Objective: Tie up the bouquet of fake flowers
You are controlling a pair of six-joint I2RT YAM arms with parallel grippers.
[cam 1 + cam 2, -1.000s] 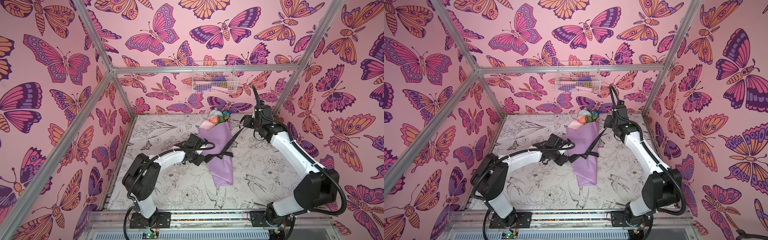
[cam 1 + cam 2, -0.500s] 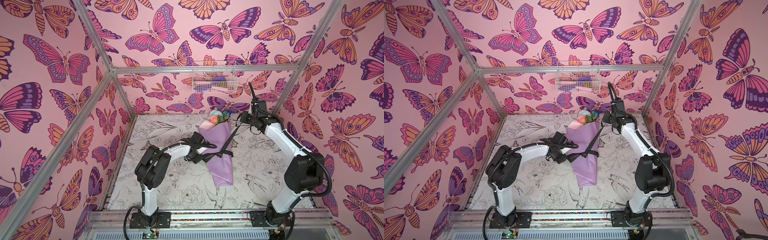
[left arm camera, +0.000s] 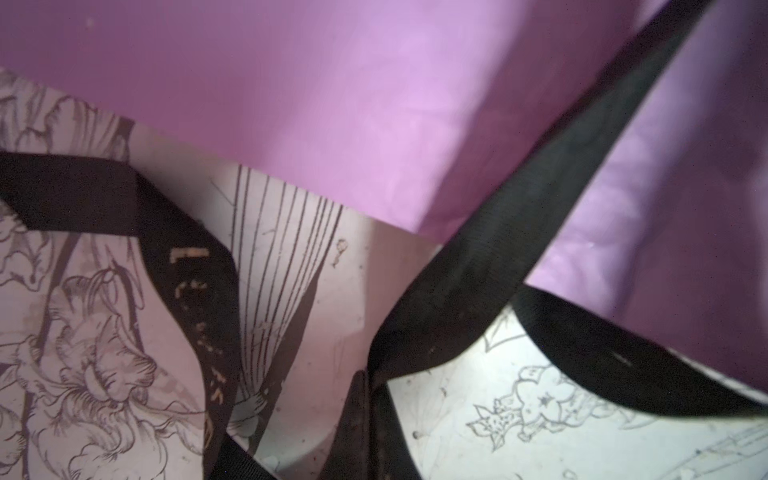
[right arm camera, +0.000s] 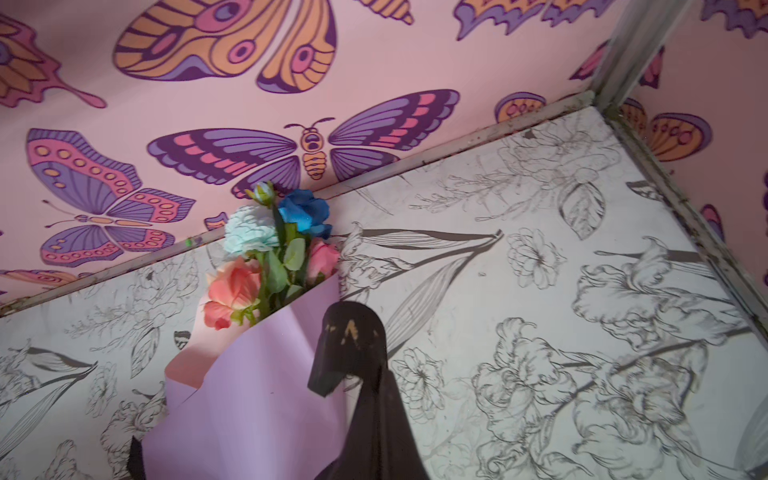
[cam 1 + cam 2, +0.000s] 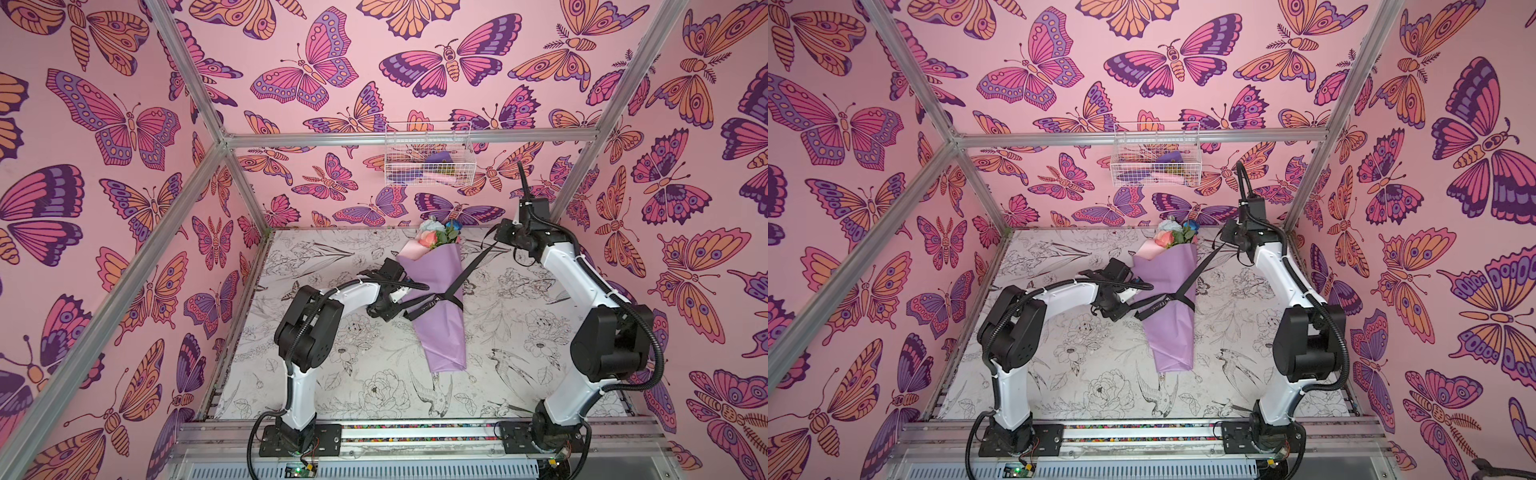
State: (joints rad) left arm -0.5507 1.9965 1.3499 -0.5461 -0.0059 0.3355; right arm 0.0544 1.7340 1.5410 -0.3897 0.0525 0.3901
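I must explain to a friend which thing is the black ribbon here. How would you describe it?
In the middle of the flower-printed table lies the bouquet of fake flowers in lilac paper. The black ribbon crosses that paper halfway down, and one end runs taut to the right pincer. It is the only flat dark band there, with faint gold lettering.
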